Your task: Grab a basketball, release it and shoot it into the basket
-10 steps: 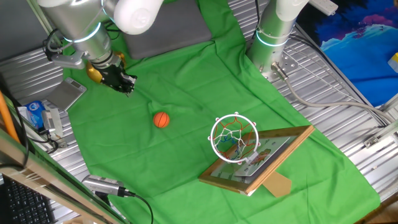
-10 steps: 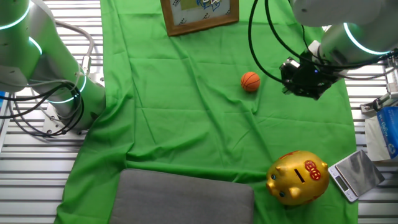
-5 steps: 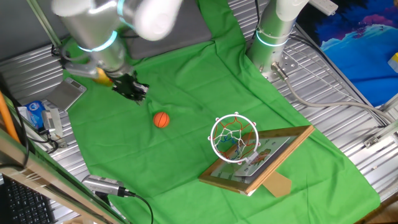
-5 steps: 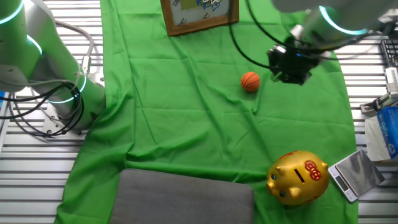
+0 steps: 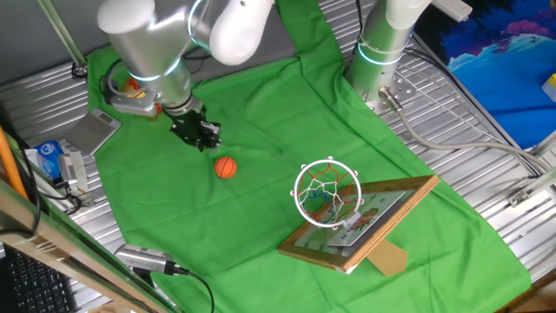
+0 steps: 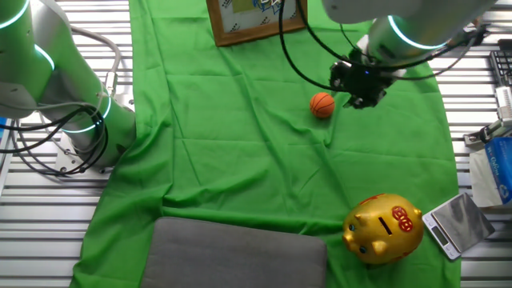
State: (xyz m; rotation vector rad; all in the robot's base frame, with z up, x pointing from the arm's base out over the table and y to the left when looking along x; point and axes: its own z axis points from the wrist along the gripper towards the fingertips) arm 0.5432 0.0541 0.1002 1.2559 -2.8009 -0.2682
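The small orange basketball (image 5: pixel 225 167) lies on the green cloth (image 5: pixel 261 113), left of the basket. The basket's white rim and red-and-white net (image 5: pixel 327 193) stand out from the wooden-framed backboard (image 5: pixel 369 217), which leans back at the lower right. My gripper (image 5: pixel 199 135) hangs just above and up-left of the ball, not touching it, its dark fingers apart and empty. In the other fixed view the gripper (image 6: pixel 357 84) is just right of the ball (image 6: pixel 322 105), and the backboard (image 6: pixel 256 18) is at the top edge.
A golden piggy bank (image 6: pixel 382 228) and a small silver scale (image 6: pixel 452 224) sit at the cloth's near right corner. A grey mat (image 6: pixel 240 254) lies at the front. A second arm's base (image 5: pixel 382 52) stands beside the cloth. A blue carton (image 5: pixel 52 161) sits off the cloth.
My gripper has moved a little way toward the ball and now hangs close beside it. The ball has not moved.
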